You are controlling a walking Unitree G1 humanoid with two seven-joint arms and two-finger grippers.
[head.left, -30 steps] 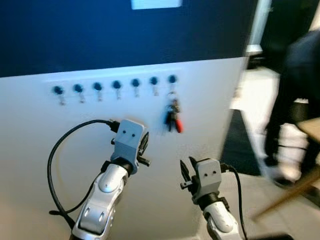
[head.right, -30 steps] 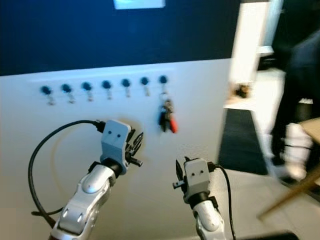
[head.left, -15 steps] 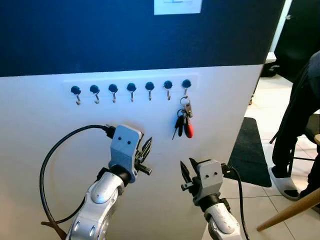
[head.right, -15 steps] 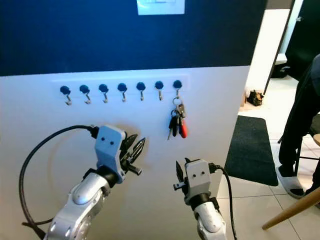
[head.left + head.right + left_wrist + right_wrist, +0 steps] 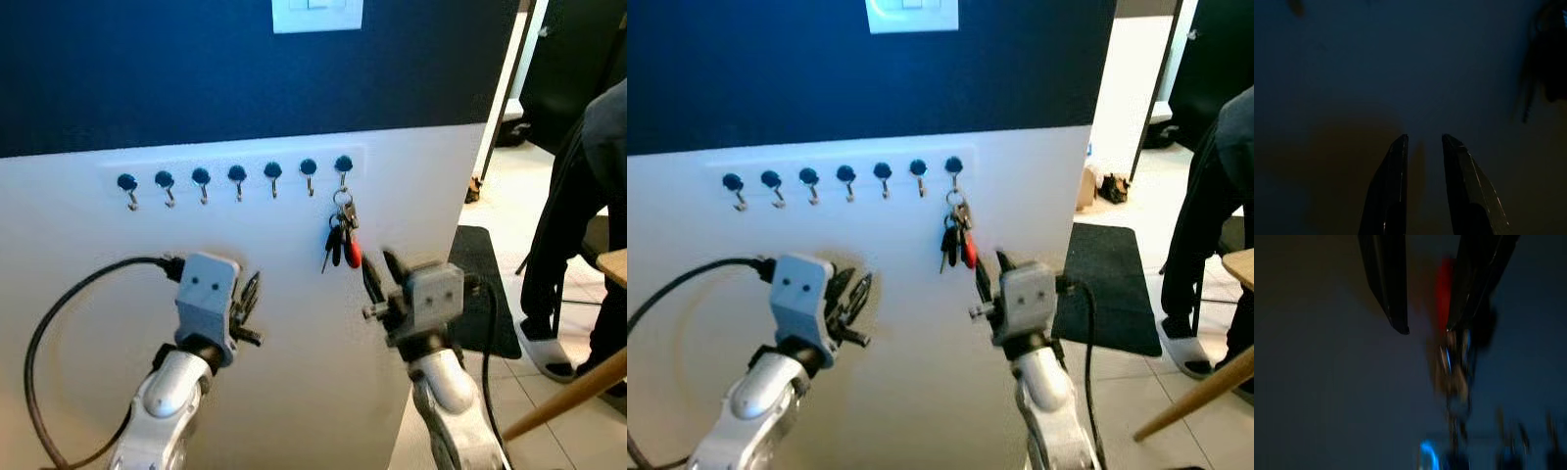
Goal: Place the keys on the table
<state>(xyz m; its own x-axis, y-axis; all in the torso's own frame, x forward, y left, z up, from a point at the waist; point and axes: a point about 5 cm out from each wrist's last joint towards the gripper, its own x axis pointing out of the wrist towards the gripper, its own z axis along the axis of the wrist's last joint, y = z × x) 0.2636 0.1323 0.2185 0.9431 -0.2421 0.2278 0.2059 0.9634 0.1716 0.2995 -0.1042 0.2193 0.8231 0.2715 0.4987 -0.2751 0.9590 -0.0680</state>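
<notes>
A bunch of keys (image 5: 339,241) with red and black heads hangs from the rightmost hook (image 5: 343,164) of a rack on the white wall panel. My right gripper (image 5: 376,275) is raised just below and to the right of the bunch, fingers open and pointing up at it. In the right wrist view the red key head (image 5: 1444,289) shows between the two fingers (image 5: 1387,284), with the blurred bunch beyond; nothing is gripped. My left gripper (image 5: 246,295) is held up lower left, facing bare wall, its fingers (image 5: 1396,166) a little apart and empty.
Several empty blue-knobbed hooks (image 5: 201,179) run left of the keys. A white light switch (image 5: 316,14) sits on the dark wall above. At the right stand a person in dark clothes (image 5: 588,196), a black mat (image 5: 490,294) and a wooden table edge (image 5: 612,264).
My right gripper has risen and closed in on the hanging keys. The left gripper has moved a little to the left. The camera has shifted slightly.
</notes>
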